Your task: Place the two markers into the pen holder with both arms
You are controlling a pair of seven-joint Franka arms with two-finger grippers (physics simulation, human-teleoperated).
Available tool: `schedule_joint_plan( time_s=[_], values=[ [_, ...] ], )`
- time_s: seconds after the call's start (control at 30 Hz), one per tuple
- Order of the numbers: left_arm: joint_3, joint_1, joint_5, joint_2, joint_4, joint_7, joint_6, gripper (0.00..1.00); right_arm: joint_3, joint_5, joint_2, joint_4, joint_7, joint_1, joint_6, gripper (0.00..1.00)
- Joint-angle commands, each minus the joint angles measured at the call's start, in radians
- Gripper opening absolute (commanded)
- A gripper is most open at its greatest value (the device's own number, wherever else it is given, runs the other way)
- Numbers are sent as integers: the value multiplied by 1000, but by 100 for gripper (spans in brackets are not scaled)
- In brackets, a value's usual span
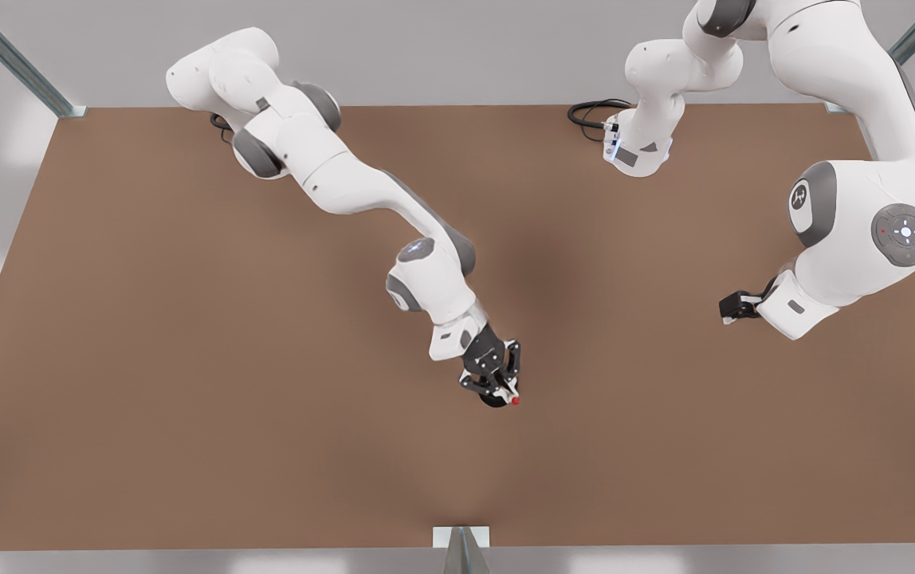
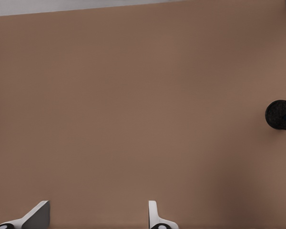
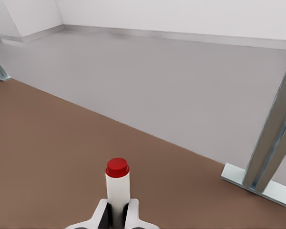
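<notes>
The pen holder [image 1: 494, 397] is mostly hidden under the right gripper [image 1: 505, 391]. In the left wrist view the picture's edge cuts the pen holder [image 2: 281, 115]. The red marker [image 3: 117, 187] has its lower barrel hidden between the right gripper's fingers [image 3: 99, 215].

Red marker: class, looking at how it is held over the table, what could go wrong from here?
1. The right tool pinches the red marker between slim fingertips; the marker could pivot or slip on release.
2. In the front view this tool covers most of the pen holder, so alignment is unclear; a marker striking the rim might tip the small cup.
3. The left tool waits open, far off, so it cannot steady the holder.
</notes>
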Motion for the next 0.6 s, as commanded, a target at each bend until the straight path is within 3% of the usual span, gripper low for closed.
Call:
schedule_joint_plan(
  time_s=[0.0,0.1,0.37,0.57],
  values=[
    [0,0,0,0,-1,11,2,100,-8,-2,9,1,-4,1,79,25],
    [-1,0,0,0,-1,11,2,100,-59,-2,35,1,-3,36,134,26],
    [0,-3,0,6,-1,11,4,100,-54,2,18,-18,-1,39,120,26],
    [-1,-3,0,6,-2,11,4,100,-54,-1,-55,-171,-3,42,168,26]
  ],
)
